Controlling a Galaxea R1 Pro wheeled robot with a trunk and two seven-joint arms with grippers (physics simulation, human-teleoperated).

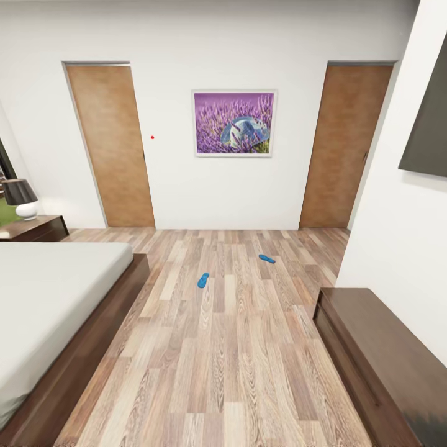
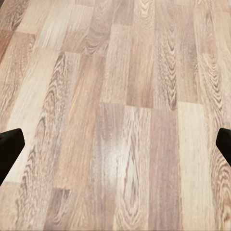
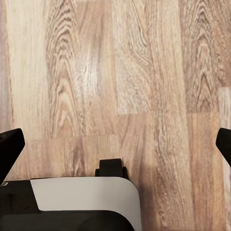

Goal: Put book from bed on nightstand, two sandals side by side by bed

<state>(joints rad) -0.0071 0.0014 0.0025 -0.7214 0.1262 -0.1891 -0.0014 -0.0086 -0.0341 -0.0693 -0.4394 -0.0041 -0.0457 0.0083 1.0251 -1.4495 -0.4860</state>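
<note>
Two blue sandals lie apart on the wood-plank floor of the bedroom: one sandal (image 1: 203, 280) near the middle, the other sandal (image 1: 267, 259) farther back and to the right. The bed (image 1: 56, 292), pale-grey mattress on a dark-brown frame, takes up the left side. A nightstand (image 1: 37, 228) stands beyond it at the far left with a lamp (image 1: 22, 198) on top. The book is out of view. My left gripper (image 2: 115, 147) hangs open over bare planks, black fingertips (image 2: 9, 144) far apart. My right gripper (image 3: 115, 144) is open too, above floor and part of my own base (image 3: 82, 197).
A low dark-brown cabinet (image 1: 385, 360) lines the right wall. Two light-brown doors (image 1: 112, 146) (image 1: 344, 146) flank a purple picture (image 1: 234, 123) on the far wall. A dark panel (image 1: 428, 124) hangs on the right wall. Open floor runs between bed and cabinet.
</note>
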